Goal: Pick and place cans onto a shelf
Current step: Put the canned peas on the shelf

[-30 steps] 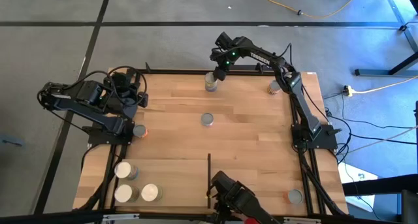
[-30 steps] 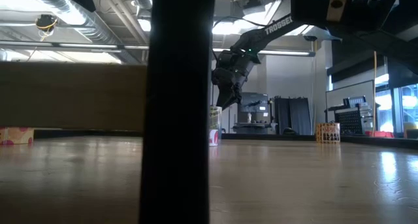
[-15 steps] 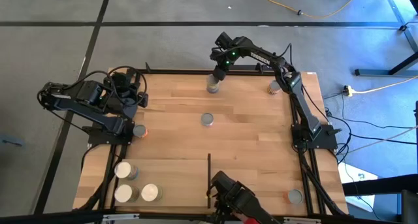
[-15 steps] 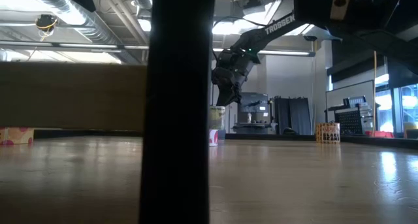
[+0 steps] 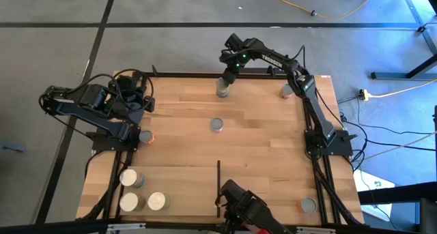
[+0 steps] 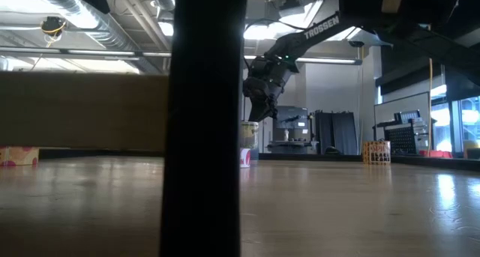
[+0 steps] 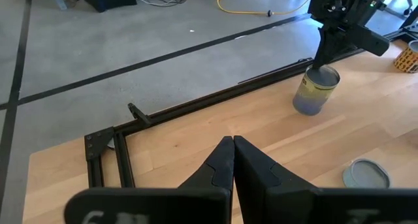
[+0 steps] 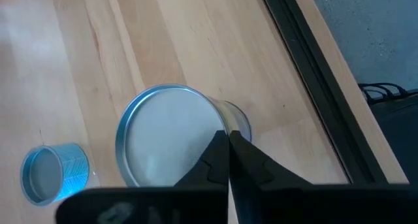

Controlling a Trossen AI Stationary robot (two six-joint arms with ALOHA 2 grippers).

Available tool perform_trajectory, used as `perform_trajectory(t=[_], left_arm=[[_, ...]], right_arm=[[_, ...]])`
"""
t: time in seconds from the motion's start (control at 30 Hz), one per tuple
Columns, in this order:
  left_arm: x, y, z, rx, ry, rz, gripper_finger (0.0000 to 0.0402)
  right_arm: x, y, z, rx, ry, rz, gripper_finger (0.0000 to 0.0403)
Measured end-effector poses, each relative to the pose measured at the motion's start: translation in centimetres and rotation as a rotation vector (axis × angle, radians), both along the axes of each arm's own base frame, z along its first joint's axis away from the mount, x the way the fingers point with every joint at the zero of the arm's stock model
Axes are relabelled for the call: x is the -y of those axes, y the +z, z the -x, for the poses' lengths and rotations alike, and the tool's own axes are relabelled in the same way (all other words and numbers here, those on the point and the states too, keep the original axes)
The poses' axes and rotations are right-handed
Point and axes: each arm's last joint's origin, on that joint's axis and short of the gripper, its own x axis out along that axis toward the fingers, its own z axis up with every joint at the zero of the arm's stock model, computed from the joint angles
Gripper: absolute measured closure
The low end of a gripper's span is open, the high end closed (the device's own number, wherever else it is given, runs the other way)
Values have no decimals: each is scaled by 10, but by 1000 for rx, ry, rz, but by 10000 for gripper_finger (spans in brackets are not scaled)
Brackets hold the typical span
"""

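Overhead, the right gripper (image 5: 223,82) hangs at the far edge of the tabletop (image 5: 259,145), directly above a can (image 5: 222,90) with a blue and yellowish label. Its jaws are pressed together with nothing between them; the tips sit over the can's silver lid, apparently touching it, though the contact is hard to confirm. The can stands upright just inside the black frame rail. Another can (image 5: 216,125) rests near the middle of the tabletop, one (image 5: 286,92) at the far right corner, and three cans (image 5: 140,191) cluster on the shelf (image 5: 184,186) at the near left. The left gripper (image 7: 233,160) waits at the left edge, jaws closed and empty.
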Motion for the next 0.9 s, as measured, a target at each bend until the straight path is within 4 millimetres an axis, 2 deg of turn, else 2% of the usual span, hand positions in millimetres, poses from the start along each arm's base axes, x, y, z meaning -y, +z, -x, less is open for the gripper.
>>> perform_trajectory(t=[0.43, 0.9], left_arm=[[0, 0, 0, -1, 0, 0, 400], [0, 0, 0, -6, -4, -3, 399]], right_arm=[[-14, 20, -9, -43, 45, 37, 403], [-30, 21, -20, -32, 92, 18, 403]])
